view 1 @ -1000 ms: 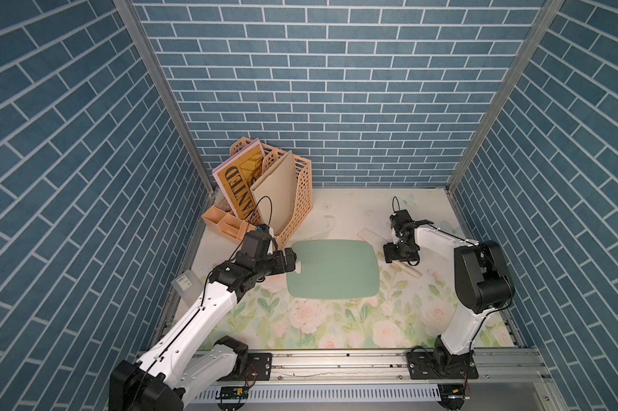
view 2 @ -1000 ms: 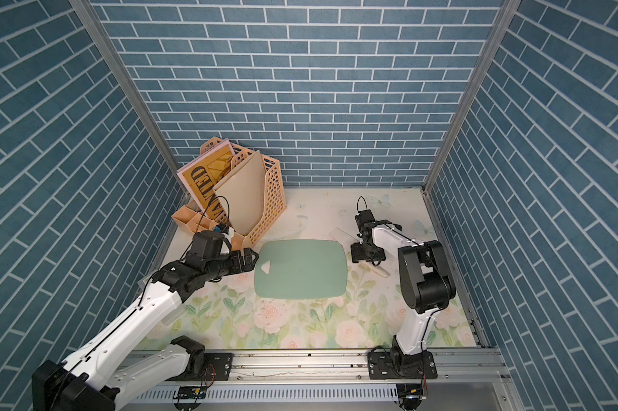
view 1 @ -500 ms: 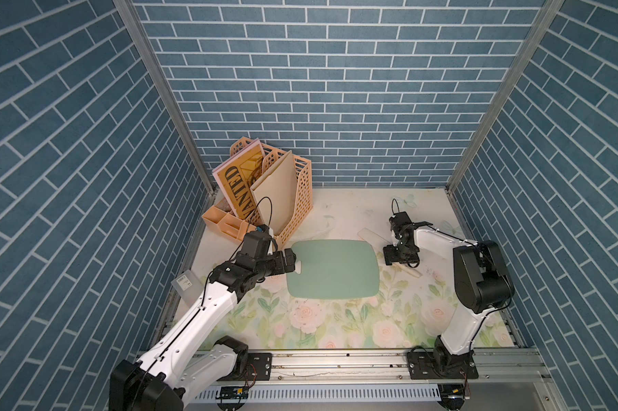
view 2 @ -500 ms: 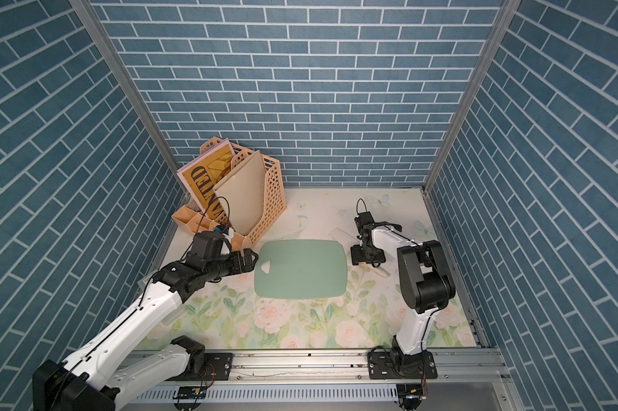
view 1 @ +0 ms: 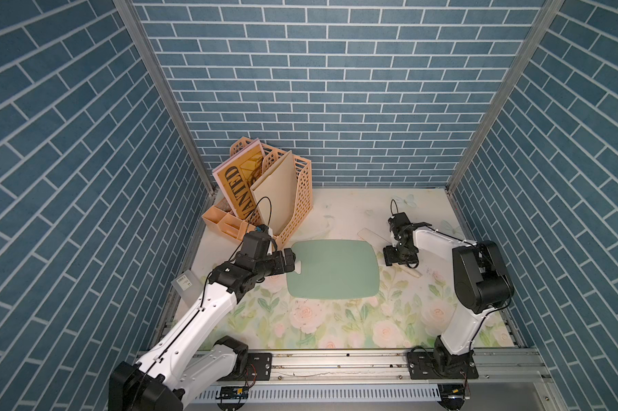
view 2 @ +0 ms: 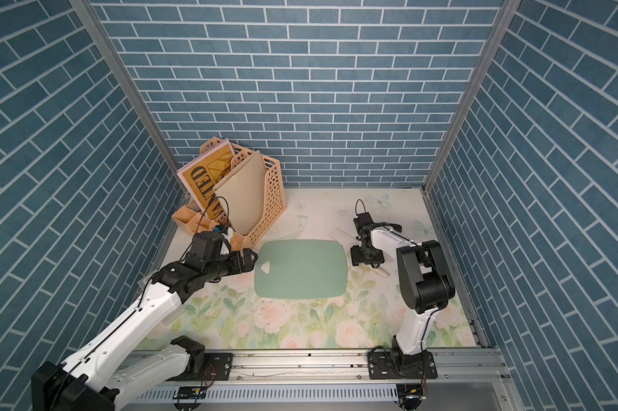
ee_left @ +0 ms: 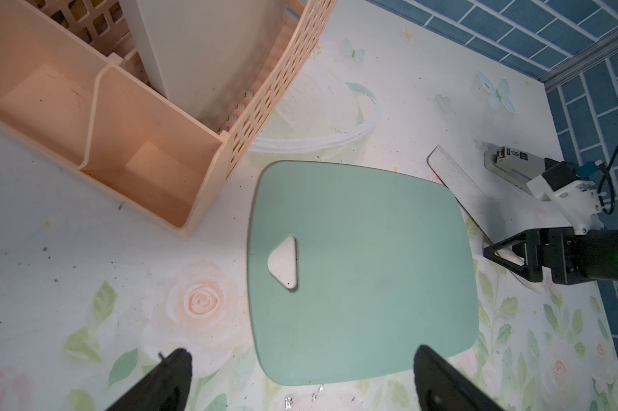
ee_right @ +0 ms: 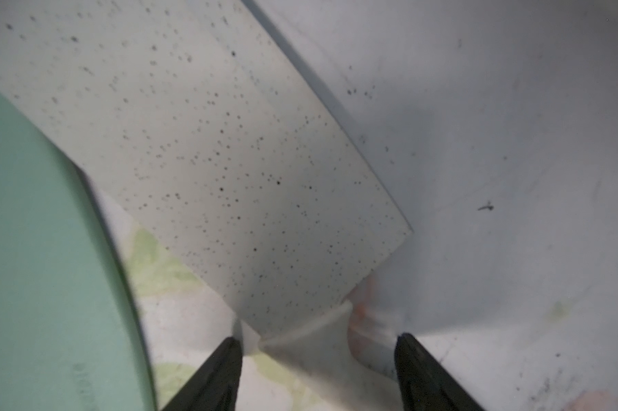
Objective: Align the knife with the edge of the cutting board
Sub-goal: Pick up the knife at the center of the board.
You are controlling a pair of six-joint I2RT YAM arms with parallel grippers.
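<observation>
The mint-green cutting board (view 1: 332, 270) (view 2: 300, 270) lies flat mid-table, its triangular hole toward my left gripper. The knife (view 1: 371, 235) (view 2: 340, 235) lies slanted by the board's far right corner, its speckled pale blade (ee_right: 229, 160) close to the board's rim (ee_right: 33, 249). My right gripper (ee_right: 316, 341) (view 1: 400, 258) is open and straddles the knife's cream handle where it meets the blade. One finger (ee_right: 225, 359) touches the blade's heel, while the other stands apart from the handle. My left gripper (ee_left: 300, 370) (view 1: 290, 262) hangs open over the board's short edge by the hole.
A peach file rack (view 1: 286, 199) with a book and folder stands at the back left, with a peach compartment tray (ee_left: 97, 142) in front of it. A stapler (ee_left: 510, 163) lies behind the knife near the right arm. A small clear labelled box (view 1: 184, 284) sits at the left table edge.
</observation>
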